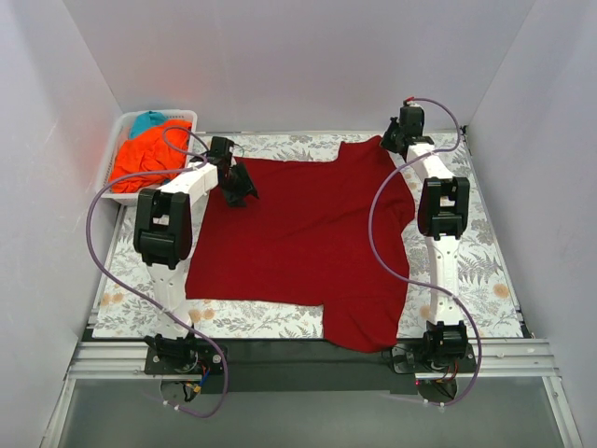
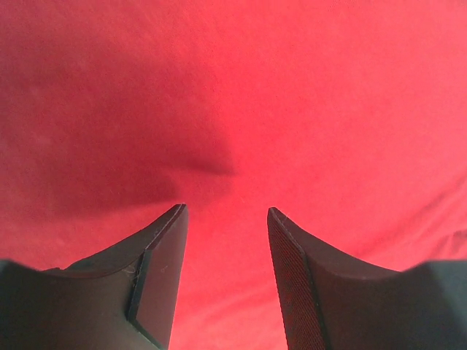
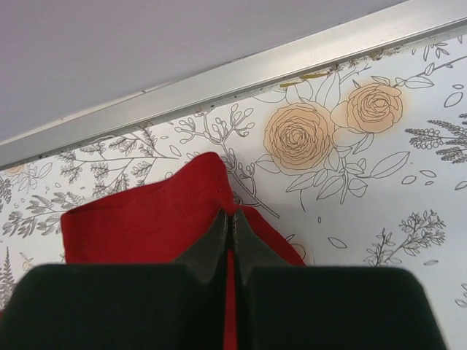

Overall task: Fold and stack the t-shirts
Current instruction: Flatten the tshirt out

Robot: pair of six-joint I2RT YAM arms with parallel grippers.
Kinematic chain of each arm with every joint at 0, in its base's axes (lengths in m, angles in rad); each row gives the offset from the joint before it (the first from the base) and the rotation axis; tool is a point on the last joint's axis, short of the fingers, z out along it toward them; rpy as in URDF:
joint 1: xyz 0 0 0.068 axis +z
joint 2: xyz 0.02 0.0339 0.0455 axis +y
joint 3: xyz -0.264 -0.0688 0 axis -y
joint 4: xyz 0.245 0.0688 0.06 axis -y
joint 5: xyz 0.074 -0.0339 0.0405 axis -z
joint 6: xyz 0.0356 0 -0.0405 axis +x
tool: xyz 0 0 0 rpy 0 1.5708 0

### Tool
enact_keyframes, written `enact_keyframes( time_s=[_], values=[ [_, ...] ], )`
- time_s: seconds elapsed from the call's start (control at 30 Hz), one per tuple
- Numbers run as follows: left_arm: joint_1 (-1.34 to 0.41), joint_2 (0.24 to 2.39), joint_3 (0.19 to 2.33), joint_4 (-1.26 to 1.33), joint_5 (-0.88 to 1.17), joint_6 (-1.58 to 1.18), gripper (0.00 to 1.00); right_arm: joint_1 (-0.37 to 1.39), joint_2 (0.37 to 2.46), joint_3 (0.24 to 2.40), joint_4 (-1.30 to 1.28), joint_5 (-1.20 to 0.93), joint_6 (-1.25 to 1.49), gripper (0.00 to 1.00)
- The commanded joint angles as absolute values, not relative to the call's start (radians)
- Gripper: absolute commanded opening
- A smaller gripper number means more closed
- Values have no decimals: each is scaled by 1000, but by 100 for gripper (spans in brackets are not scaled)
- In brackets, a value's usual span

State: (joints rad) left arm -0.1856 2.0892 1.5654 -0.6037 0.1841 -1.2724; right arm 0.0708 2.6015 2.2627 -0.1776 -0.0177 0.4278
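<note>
Top external view: orange t-shirt (image 1: 145, 157) and teal t-shirt (image 1: 146, 119) sit in the white basket (image 1: 116, 142), far left. Left pincer (image 2: 226, 215) hangs, jaws parted, over the dark red t-shirt (image 1: 298, 233) spread on the tabletop (image 1: 485, 252); right pincer (image 3: 230, 222) pinches its far right corner.

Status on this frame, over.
Left gripper open over dark red t-shirt. Right gripper shut on its far edge. Orange t-shirt in basket; nothing blocking.
</note>
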Motion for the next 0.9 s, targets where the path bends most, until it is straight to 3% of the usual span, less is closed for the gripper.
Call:
enact_keyframes(
  time_s=[0.0, 0.03, 0.1, 0.13, 0.17, 0.33, 0.5, 0.63, 0.87],
  values=[
    [-173, 2072, 1626, -607, 184, -1270, 46, 60, 2622, 2305, -11, -41, 457, 1],
    [-173, 2069, 1631, -609, 189, -1269, 46, 57, 2631, 2325, 0, -55, 463, 8],
    [-173, 2059, 1635, -607, 207, -1255, 47, 46, 2620, 2332, 8, -98, 494, 71],
    [-173, 2040, 1632, -607, 239, -1235, 47, 41, 2565, 2266, 2, -112, 506, 86],
    [-175, 2028, 1623, -606, 253, -1223, 47, 32, 2521, 2213, 2, -127, 512, 95],
    [-271, 1902, 1510, -583, 340, -1096, 46, 11, 2095, 1779, -38, -100, 503, 94],
    [-412, 1795, 1384, -505, 453, -1100, 41, -41, 1811, 1435, -169, -83, 485, 84],
    [-601, 1824, 1380, -511, 356, -1101, 37, -44, 1723, 1284, -225, -72, 451, 77],
    [-689, 1948, 1445, -551, 258, -1184, 30, -44, 1755, 1195, -277, -31, 402, 73]
  ],
)
